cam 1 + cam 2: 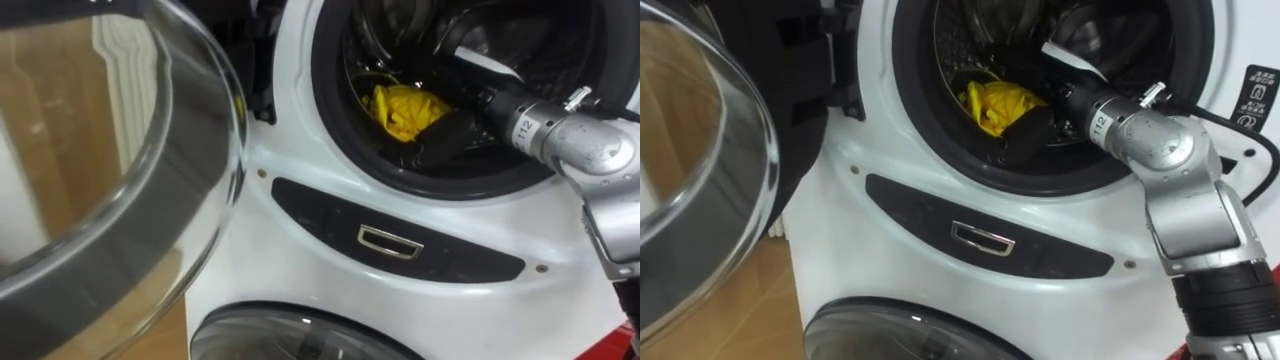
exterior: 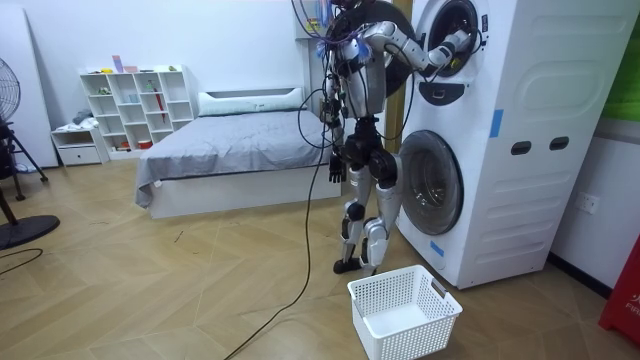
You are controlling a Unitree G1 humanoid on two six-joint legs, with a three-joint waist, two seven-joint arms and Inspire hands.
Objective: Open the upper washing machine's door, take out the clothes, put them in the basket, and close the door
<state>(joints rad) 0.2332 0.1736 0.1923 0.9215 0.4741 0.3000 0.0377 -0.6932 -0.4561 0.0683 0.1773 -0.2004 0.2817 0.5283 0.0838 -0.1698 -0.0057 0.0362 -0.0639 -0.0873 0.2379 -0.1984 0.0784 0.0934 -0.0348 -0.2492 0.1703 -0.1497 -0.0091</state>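
Note:
A yellow cloth (image 1: pixel 405 108) lies bunched in the dark drum of the upper washing machine (image 1: pixel 300 215). My right hand (image 1: pixel 445 138), black, reaches in over the drum's lower rim and lies against the cloth's lower right side. The cloth (image 1: pixel 992 102) rests on the drum floor, partly behind the hand (image 1: pixel 1030 130). In the room view I stand close before the stacked white machines (image 2: pixel 500 130) with my right arm raised into the upper opening. My left hand (image 2: pixel 335 168) hangs by my hip with relaxed fingers, holding nothing.
The upper machine's round glass door (image 1: pixel 150 150) stands swung open at my left, close to my head. The lower machine's door (image 1: pixel 290 335) is closed below. A white laundry basket (image 2: pixel 405 310) sits on the wooden floor beside my feet. A bed (image 2: pixel 230 145) stands behind.

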